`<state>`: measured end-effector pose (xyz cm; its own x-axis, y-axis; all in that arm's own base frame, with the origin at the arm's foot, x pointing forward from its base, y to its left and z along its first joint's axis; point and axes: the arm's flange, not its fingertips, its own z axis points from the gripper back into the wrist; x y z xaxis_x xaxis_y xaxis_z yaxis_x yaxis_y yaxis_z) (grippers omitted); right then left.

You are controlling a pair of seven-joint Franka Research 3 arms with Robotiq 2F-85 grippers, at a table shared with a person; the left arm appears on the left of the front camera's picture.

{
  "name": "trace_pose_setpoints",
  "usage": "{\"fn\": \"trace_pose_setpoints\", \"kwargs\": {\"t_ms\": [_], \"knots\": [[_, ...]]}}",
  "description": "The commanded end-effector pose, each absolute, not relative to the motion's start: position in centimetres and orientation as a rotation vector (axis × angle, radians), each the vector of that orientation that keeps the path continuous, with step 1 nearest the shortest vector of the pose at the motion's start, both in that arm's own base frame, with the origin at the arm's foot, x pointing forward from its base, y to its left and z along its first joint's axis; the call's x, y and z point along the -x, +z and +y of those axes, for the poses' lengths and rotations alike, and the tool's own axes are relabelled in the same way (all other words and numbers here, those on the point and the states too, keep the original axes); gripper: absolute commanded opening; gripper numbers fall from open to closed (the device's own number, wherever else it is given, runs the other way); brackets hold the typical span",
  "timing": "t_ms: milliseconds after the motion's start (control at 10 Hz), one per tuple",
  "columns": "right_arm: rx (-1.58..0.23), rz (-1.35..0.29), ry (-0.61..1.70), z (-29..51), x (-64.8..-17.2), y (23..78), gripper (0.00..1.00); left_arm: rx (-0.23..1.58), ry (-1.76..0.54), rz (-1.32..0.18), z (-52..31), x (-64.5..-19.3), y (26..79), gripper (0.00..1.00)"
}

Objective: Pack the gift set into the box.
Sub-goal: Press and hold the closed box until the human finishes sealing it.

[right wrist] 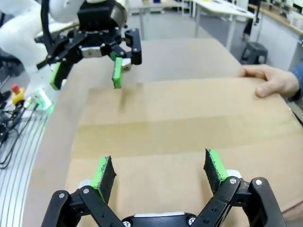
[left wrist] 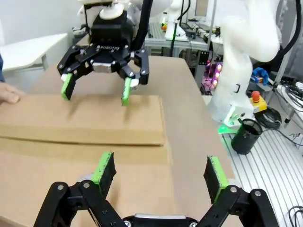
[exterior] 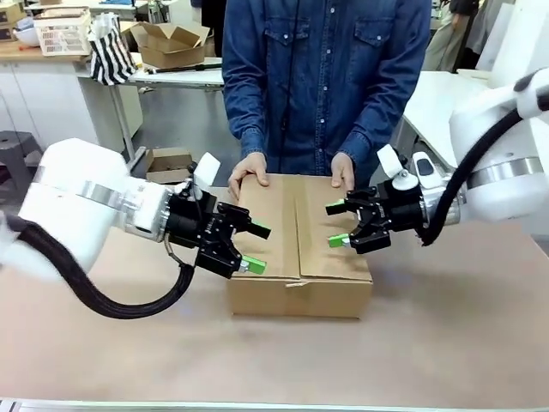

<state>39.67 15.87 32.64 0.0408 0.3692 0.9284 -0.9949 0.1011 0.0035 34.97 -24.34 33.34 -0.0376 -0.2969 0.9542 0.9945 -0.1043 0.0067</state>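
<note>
The box (exterior: 300,225) lies on the table with its flaps closed flat, a seam running down the middle of its top. A person's hands (exterior: 249,172) press on its far edge. At the box's left edge my left gripper (exterior: 257,248) hovers open, holding nothing. My right gripper (exterior: 334,225) is open over the right half of the top, also holding nothing. In the left wrist view the left gripper (left wrist: 160,170) faces the right gripper (left wrist: 94,92) across the box (left wrist: 94,118). The right wrist view has the right gripper (right wrist: 161,168) over the box (right wrist: 180,118). The gift set is hidden.
The brown table (exterior: 429,343) has free room in front of and beside the box. Behind the person, a far table holds a small open carton (exterior: 171,43), a white basket (exterior: 62,34) and a striped bag (exterior: 111,51). Another small carton (exterior: 167,163) sits on the floor.
</note>
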Motion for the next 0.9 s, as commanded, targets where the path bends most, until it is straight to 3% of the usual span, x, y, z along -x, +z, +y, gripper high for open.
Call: {"fn": "trace_pose_setpoints", "kwargs": {"t_ms": [0, 600, 800], "knots": [[-0.878, -0.952, 1.268, 16.9, -40.5, 31.8, 1.00, 1.019, -1.415, -0.982, -24.9, -36.4, 31.9, 1.00], [-0.839, -0.850, 1.376, 16.5, -40.5, 29.2, 1.00, 0.973, -1.353, -0.937, -25.0, -37.0, 29.0, 1.00], [-0.898, -0.895, 1.294, 16.2, -40.0, 30.6, 1.00, 1.028, -1.386, -0.918, -25.0, -36.9, 30.3, 1.00]]}}
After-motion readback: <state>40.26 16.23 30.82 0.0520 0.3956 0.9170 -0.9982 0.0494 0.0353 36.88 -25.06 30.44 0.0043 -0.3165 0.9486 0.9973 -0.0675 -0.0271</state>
